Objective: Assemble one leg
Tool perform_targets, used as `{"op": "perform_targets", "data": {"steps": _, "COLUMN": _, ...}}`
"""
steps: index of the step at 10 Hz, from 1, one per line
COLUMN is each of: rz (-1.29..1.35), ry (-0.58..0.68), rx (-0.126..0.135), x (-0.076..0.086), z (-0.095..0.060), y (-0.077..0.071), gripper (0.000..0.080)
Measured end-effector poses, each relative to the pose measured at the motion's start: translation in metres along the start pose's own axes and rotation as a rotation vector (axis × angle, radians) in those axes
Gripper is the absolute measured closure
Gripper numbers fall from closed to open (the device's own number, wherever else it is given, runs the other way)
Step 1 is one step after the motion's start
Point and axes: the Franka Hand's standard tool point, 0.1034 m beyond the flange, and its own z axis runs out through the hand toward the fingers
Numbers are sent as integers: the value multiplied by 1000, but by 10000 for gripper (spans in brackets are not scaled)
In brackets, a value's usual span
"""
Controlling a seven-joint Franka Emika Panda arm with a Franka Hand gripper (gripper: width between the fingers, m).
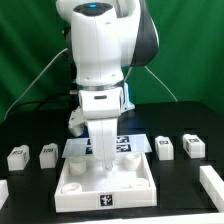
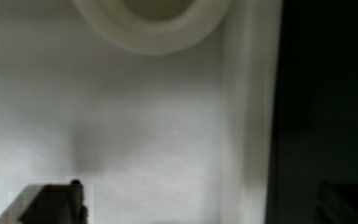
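Observation:
Four small white legs with tags stand on the black table in the exterior view, two at its left (image 1: 18, 156) (image 1: 47, 153) and two at its right (image 1: 165, 147) (image 1: 193, 147). My gripper (image 1: 104, 168) is low over the far part of the large white square panel (image 1: 105, 190), apart from every leg. In the wrist view the panel's flat surface (image 2: 123, 110) fills the left and middle of the picture, with a round corner hole (image 2: 158, 20) and its raised rim (image 2: 247, 110). One dark finger (image 2: 51, 205) shows over the panel; the other is barely visible against the black table. The gripper (image 2: 190, 205) is open and empty.
The marker board (image 1: 92, 146) lies just behind the panel, partly hidden by the arm. A white block (image 1: 212, 186) lies at the exterior view's far right and another white piece (image 1: 3, 190) at its left edge. A green wall stands behind.

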Motion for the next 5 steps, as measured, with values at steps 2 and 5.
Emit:
{"op": "perform_targets", "data": {"steps": 2, "rz": 1, "ry": 0, "rx": -1, "x": 0, "z": 0, "y": 0, "gripper": 150}}
{"op": "perform_targets", "data": {"steps": 5, "rz": 1, "ry": 0, "rx": 0, "x": 0, "z": 0, "y": 0, "gripper": 405}}
